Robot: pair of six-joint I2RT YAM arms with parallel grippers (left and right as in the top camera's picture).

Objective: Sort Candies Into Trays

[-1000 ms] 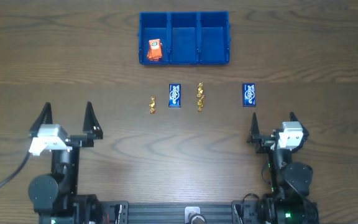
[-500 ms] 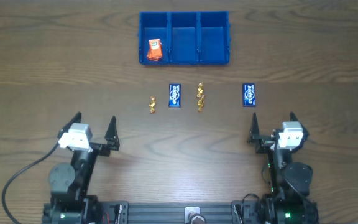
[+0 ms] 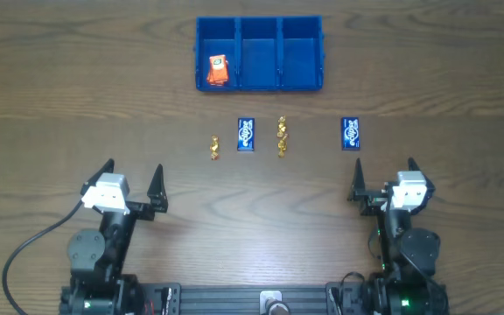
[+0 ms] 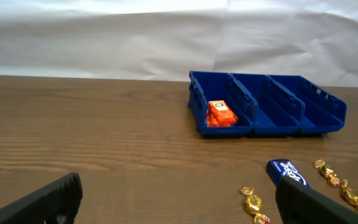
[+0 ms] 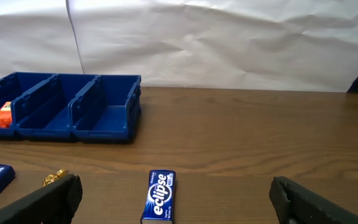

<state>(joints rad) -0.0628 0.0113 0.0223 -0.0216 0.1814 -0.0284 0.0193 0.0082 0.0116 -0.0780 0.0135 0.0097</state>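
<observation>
Where your left gripper point(image 3: 134, 168) sits: at the front-left of the table point(image 3: 462, 87), fingers spread wide with nothing between them. Against a second ago it is farther right and closer to its base; over the last half second it has not shifted.
Right gripper point(image 3: 385, 166): released as well and holding nothing, at the front-right, just short of one blue pack. You find it in the same spot as before.
Tray point(image 3: 259, 87): blue, three compartments, at the far side of the table, unmoved.
Orange candy point(image 3: 218, 71): lying in the tray's left compartment, as before.
Blue packs: two, flat on the table between tray and arms, one point(image 3: 246, 134) among the gold candies and one point(image 3: 350, 133) off to the right.
Gold candies: a single one point(image 3: 215, 146) left of the nearer pack and a short column point(image 3: 282, 136) just right of it, none moved.
</observation>
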